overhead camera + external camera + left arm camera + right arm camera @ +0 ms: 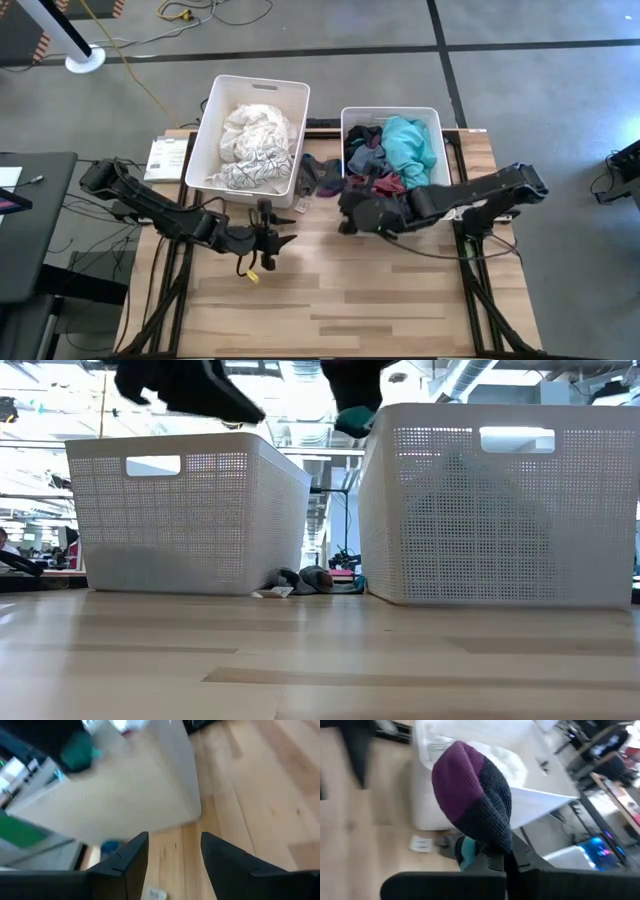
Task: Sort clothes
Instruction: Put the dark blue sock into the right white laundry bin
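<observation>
Two white bins stand at the table's far side. The left bin [255, 100] holds white and patterned clothes [255, 145]; the right bin [395, 115] holds teal, dark and maroon clothes [395, 150]. A dark garment [318, 175] lies on the table between them. My right gripper [505, 865] is raised in front of the right bin, near the gap, and is shut on a purple and dark grey knit garment [470, 795]. My left gripper [172, 855] hovers open and holds nothing, in front of the left bin's near right corner. My right gripper pinches the knit garment by its dark grey end [492, 845] between its two fingers. The purple part bulges out beyond the fingertips. A teal bit [466, 852] shows beside the fingers. The garment is lifted clear of the table.
A white paper pad [165, 158] lies at the table's far left, left of the left bin. A small white tag [420, 843] lies on the wood by the gap. A small yellow object [252, 277] sits below my left gripper. Bare wooden tabletop [350, 310] stretches to the near edge.
</observation>
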`<state>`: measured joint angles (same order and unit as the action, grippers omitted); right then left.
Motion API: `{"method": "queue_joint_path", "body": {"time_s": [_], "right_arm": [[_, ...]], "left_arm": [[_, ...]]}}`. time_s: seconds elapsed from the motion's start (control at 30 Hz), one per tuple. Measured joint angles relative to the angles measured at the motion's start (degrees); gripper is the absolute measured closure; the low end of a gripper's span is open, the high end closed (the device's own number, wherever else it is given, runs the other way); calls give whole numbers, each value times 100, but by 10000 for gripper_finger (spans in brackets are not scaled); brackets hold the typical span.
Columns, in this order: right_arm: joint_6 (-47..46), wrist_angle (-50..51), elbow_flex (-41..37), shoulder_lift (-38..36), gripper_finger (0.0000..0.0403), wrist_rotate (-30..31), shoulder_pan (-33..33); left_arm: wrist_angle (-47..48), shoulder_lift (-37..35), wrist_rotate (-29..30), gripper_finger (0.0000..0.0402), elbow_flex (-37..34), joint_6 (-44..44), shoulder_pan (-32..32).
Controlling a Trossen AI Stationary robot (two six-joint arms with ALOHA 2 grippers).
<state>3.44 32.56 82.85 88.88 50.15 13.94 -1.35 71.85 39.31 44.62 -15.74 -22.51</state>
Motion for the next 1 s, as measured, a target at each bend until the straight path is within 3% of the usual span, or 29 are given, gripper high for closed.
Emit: {"method": "queue_joint_path", "body": {"time_s": [0.37, 0.57, 1.0], "right_arm": [[4, 874, 0, -354, 403, 8, -1588], [-331, 1397, -13, -335, 403, -1009, -2724], [-499, 701, -1004, -330, 400, -2878, -4442]], "left_arm": [[-82, 4, -54, 222, -949, 853, 81], [-745, 2, -253, 222, -1431, 990, 81], [-1179, 2, -535, 222, -1768, 1419, 70]]}}
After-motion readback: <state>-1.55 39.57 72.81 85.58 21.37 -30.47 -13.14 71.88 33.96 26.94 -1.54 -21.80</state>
